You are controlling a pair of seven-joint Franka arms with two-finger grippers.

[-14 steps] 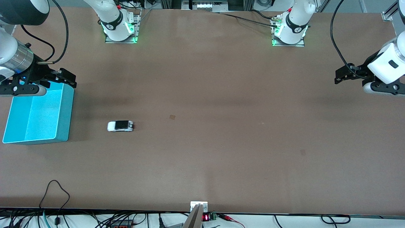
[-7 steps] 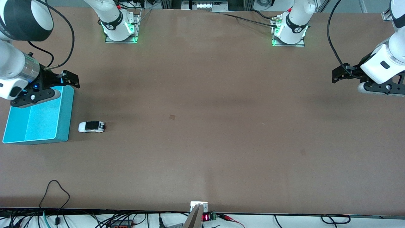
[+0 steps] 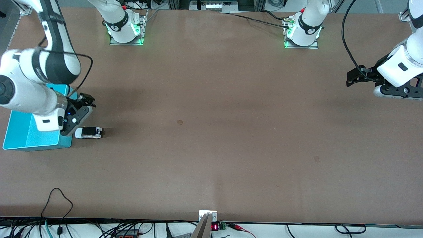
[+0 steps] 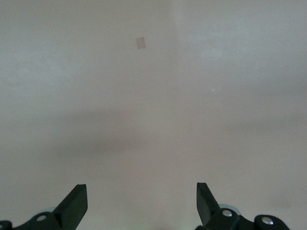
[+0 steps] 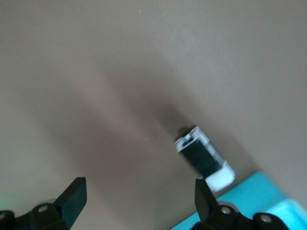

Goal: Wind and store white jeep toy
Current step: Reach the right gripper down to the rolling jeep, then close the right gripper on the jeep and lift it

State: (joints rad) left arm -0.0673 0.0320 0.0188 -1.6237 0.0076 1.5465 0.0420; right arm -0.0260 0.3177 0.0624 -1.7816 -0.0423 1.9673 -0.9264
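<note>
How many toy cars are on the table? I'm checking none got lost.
1. The small white jeep toy with a black roof stands on the brown table, beside the cyan plastic bin.

Brown table (image 3: 231,99) (evenly lit) with cables (image 3: 59,198) along its near edge.

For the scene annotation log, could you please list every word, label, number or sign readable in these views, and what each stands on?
No text can be read.
Red digits glow on a small display at the table edge nearest the front camera: too small to read.
Round marks on the two arm bases: too small to read.
White jeep toy and cyan bin: no lettering visible.
</note>
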